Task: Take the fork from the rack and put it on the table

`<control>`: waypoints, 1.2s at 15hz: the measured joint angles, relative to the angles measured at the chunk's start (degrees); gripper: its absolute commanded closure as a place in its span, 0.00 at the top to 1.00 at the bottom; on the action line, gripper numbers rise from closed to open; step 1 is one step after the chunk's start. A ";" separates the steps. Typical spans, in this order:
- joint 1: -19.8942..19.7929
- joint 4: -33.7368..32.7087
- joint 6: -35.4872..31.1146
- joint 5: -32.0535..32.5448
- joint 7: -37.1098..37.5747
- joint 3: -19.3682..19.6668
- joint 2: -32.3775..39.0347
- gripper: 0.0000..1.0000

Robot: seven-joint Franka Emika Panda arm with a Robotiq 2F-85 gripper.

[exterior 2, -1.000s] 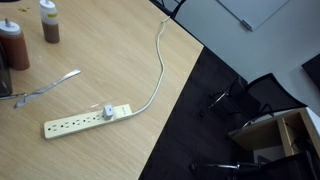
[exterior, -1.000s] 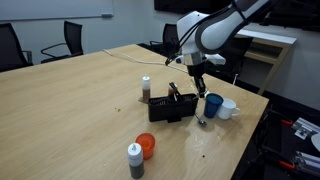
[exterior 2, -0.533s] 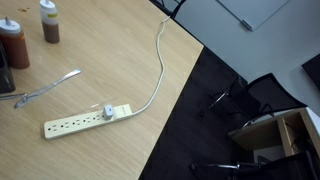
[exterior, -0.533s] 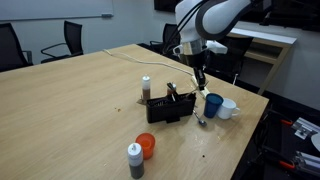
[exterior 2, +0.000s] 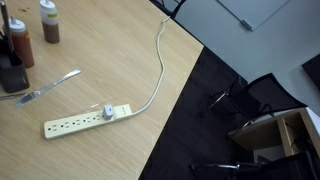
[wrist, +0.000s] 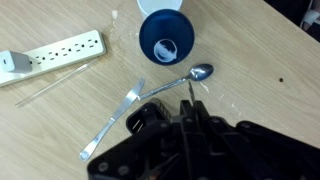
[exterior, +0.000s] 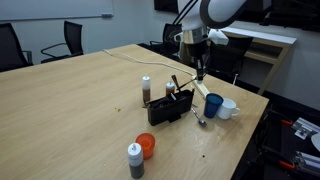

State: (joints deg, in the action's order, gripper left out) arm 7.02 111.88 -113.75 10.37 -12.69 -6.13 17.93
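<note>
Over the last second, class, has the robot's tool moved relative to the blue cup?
Yes. The tool has risen: it now hangs higher above the blue cup than before.

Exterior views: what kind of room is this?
Probably an office meeting room: a large light-wood conference table, black office chairs beside it, and a power strip on top.

Even overhead light, slight blur

One rack [exterior: 168, 110], one knife [wrist: 112, 122], one spoon [wrist: 198, 73], two cups [exterior: 213, 104].
</note>
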 measured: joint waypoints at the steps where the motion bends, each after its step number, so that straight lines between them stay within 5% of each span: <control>1: 0.00 -0.04 1.13 0.47 1.39 0.16 -0.61 0.02; 8: 0.41 0.38 11.01 -1.18 4.31 -0.83 -7.07 0.02; 14: 1.91 6.84 10.75 -12.77 -4.20 -4.64 -11.56 0.02; 18: 3.23 12.68 2.50 -22.72 -13.62 -6.82 -11.35 0.02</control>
State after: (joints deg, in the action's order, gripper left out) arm 10.25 124.56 -111.25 -12.35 -26.31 -12.96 6.57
